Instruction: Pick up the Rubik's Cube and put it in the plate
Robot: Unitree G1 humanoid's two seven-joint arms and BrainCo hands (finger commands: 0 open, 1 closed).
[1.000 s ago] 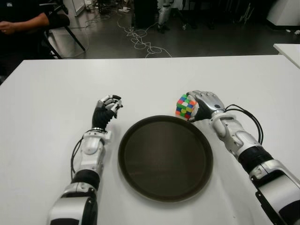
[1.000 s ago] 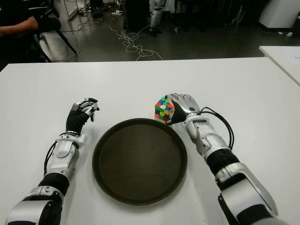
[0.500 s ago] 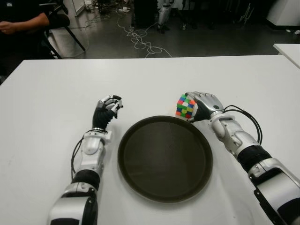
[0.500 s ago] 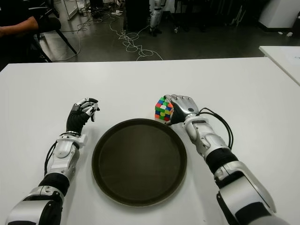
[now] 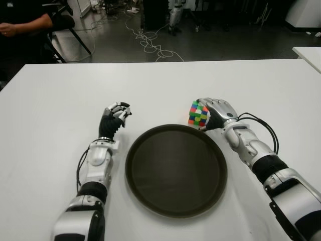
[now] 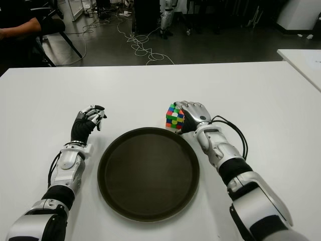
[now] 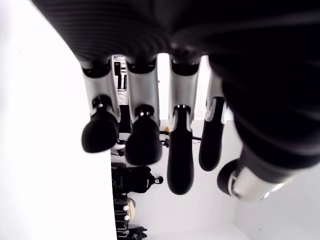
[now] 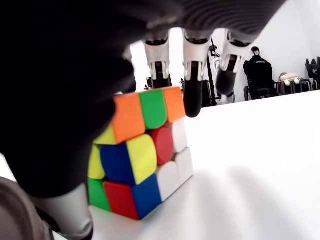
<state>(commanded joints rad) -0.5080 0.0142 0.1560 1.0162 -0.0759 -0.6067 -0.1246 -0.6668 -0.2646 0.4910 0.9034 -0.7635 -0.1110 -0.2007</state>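
White table, robot's arms reaching in from the near edge. The round dark brown plate lies flat between the two forearms, nothing in it.

The multicoloured Rubik's Cube sits just past the plate's far right rim, near it; whether it overlaps the rim cannot be told. The right hand is open round the cube's right side — the right wrist view shows the palm against one face and the fingers reaching straight past the cube, so the hand is not yet closed on it. The same view shows a shadow under the cube and its bottom edge at or just off the white surface; contact cannot be settled.

Change over the last second: slight. The cube and right hand show a touch farther from the plate's rim than before, and the cube's tilt has altered a little. The grasp is not yet settled and no lift has started; the carry leftward and nearward over the plate is not yet done.

The left hand shows left of the plate, unmoved — fingers loosely curled, holding nothing.

A seated person's arm shows at the far left, beyond the table.
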